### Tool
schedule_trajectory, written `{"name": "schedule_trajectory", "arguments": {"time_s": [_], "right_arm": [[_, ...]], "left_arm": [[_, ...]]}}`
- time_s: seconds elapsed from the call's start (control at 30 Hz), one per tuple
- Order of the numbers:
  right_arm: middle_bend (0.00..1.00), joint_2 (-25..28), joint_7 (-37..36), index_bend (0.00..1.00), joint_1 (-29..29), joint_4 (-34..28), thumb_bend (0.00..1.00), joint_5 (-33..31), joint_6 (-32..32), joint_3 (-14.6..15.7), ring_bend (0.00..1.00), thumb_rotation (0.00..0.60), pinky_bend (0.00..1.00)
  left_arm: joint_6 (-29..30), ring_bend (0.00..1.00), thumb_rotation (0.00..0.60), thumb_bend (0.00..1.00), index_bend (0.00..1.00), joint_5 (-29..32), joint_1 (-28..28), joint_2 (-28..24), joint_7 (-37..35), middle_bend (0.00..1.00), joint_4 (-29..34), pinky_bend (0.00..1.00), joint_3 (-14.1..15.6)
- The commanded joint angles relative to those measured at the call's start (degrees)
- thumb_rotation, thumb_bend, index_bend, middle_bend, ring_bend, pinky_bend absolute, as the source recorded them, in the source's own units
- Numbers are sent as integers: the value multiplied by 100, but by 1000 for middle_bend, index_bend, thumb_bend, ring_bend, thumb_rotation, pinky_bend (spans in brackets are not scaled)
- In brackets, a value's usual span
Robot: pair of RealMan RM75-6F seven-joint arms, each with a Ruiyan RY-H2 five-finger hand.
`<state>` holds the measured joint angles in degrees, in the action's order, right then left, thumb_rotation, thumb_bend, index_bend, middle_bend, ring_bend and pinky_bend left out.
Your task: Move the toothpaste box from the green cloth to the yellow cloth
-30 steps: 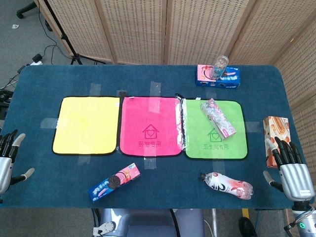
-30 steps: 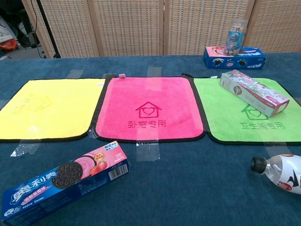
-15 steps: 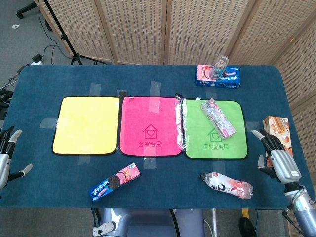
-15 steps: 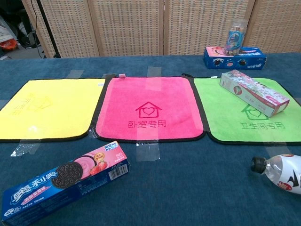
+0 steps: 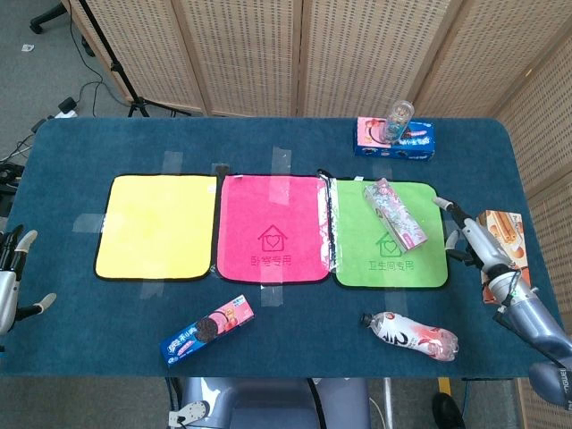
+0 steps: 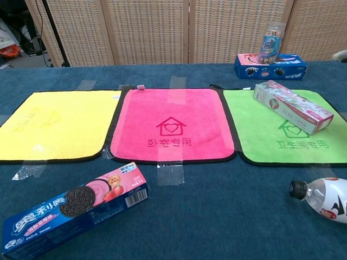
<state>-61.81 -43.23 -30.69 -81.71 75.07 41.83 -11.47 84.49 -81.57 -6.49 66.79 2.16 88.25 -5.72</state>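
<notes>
The toothpaste box (image 5: 395, 214) (image 6: 293, 106), pink and floral, lies diagonally on the green cloth (image 5: 391, 255) (image 6: 271, 146), toward its far right part. The yellow cloth (image 5: 157, 226) (image 6: 49, 127) lies bare at the left end of the row. My right hand (image 5: 472, 235) hovers just right of the green cloth, fingers spread, holding nothing, a short way from the box. My left hand (image 5: 11, 279) sits at the table's left edge, open, far from the cloths. In the chest view only a fingertip of the right hand shows, at the right border.
A pink cloth (image 5: 273, 230) lies between the yellow and green ones. A cookie box (image 5: 207, 329) and a drink bottle (image 5: 413, 334) lie near the front edge. A blue box with a clear bottle (image 5: 396, 137) stands at the back. An orange carton (image 5: 502, 250) sits far right.
My right hand has come down a little from the table's front right corner and moved forward and left, to beside the green cloth. The left hand has slid slightly further out of view.
</notes>
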Motion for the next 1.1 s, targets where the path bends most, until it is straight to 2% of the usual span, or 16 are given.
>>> {"name": "schedule_trajectory", "arguments": {"time_s": [0.03,0.23,0.67,0.8,0.93,1.1], "right_arm": [[0,-117,-98,0,-325,205,1000,-401,-558,-135,0,600,0],[0,-524,-5,0,-602,737,1000,-1047,-1229,-179,0,600,0],[0,-1030,79,0,-837,1294,1000,-1657,-1856,-259,0,600,0],[0,-1082,16,0,-897,1287,1000,-1905,-2091,-359,0,600,6],[0,-1125,-2,0,-936,1230,1000,-2038,-2202,-451,0,600,77],[0,-1211,77,0,-980,1046,1000,-2074,-2270,-528,0,600,98]], "left_arm": [[5,0,600,5,0,13,3,-13,-34,0,1,0,-9],[31,0,600,5,0,-39,9,-33,-72,0,22,0,14],[-21,0,600,6,0,15,-4,-46,-92,0,13,0,9],[-69,0,600,7,0,57,-22,-40,-91,0,-2,0,0],[-73,0,600,8,0,64,-24,-45,-98,0,2,0,-3],[-85,0,600,8,0,84,-26,-54,-118,0,1,0,-7]]}}
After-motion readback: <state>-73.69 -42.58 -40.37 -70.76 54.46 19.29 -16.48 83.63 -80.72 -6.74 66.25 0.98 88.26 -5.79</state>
